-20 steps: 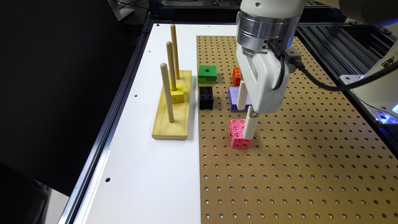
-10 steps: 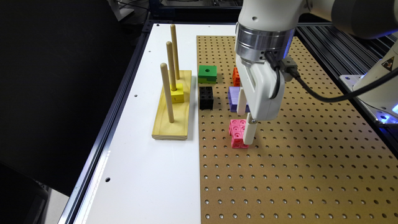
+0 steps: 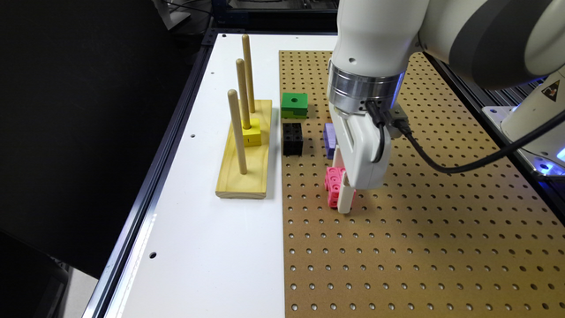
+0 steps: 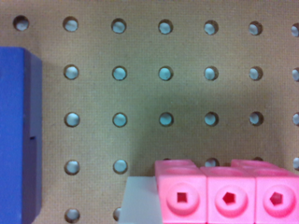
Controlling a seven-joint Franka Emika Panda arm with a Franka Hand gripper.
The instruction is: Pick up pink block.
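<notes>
End effector (image 3: 345, 194) lower than before, astride pink block (image 3: 334, 185); grip state unclear, far finger hidden.

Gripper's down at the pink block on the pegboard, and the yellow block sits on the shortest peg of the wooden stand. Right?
Not quite. In the exterior view the yellow block sits on the middle peg of the wooden stand, not the shortest one, which is bare. The rest holds: the gripper is down at the pink block on the pegboard.

High exterior view; close wrist view above pegboard (image 3: 419, 229)
</notes>
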